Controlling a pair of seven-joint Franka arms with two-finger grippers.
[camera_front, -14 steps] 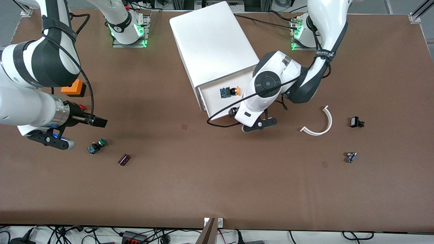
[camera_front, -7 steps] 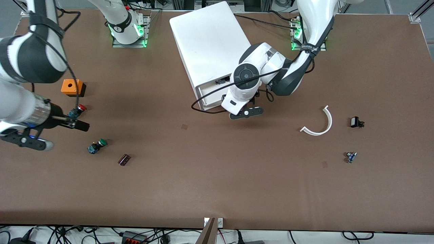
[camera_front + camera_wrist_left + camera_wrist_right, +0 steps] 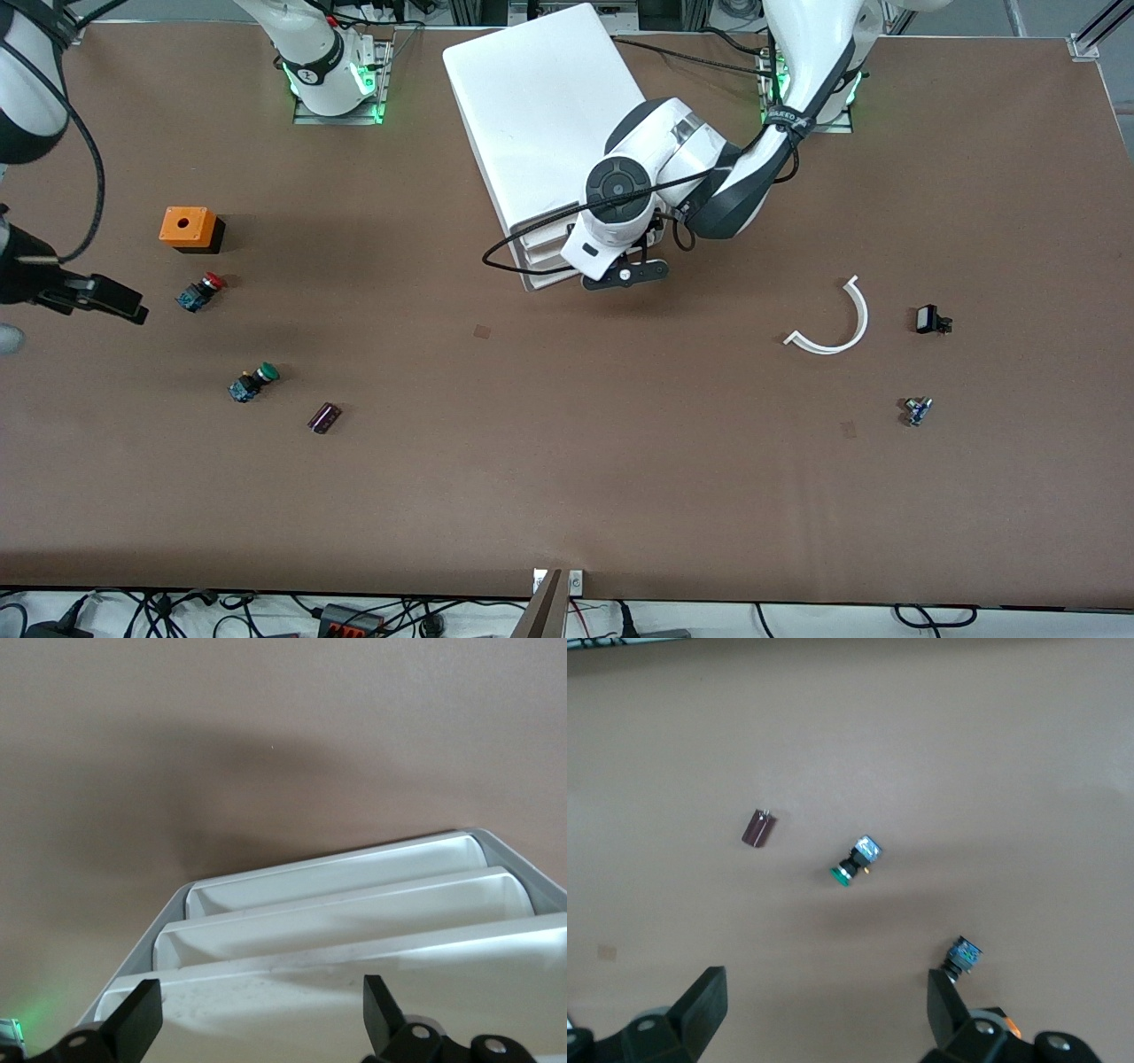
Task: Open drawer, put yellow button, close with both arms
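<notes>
- right claw: at 9 o'clock in the front view, over bare tabletop just beside the red-capped button. fingers spread wide, released, nothing between them. this arm is drawing away to the left, well apart from the cabinet.
- loose parts toward the right arm's end: orange box at 10 o'clock, green-capped button and a small purple part at 8 o'clock. none belongs to the task.
- white cabinet: at 12 o'clock, long axis running from 11 to 5 o'clock. its drawer front faces 5 o'clock and sits close against the body.
- left claw: at the drawer front, fingers spread wide, released, grasping nothing. the left wrist view shows the white ridged front directly ahead of it.
- yellow button: not visible in any view and not on the open tabletop. judged to be inside the drawer. its pointing direction and long axis cannot be told.
- step in hand (judgement): closing the drawer, close to the end of the task.
- next move (judgement): push the front square along the cabinet's long axis, toward 11 o'clock, until flush. an off-centre push could skew the drawer or slide the cabinet. the right arm must travel toward 12 o'clock if it is to share the push.
- toward the left arm's end, at 3 to 4 o'clock: white arc, small black part, small blue part.
</notes>
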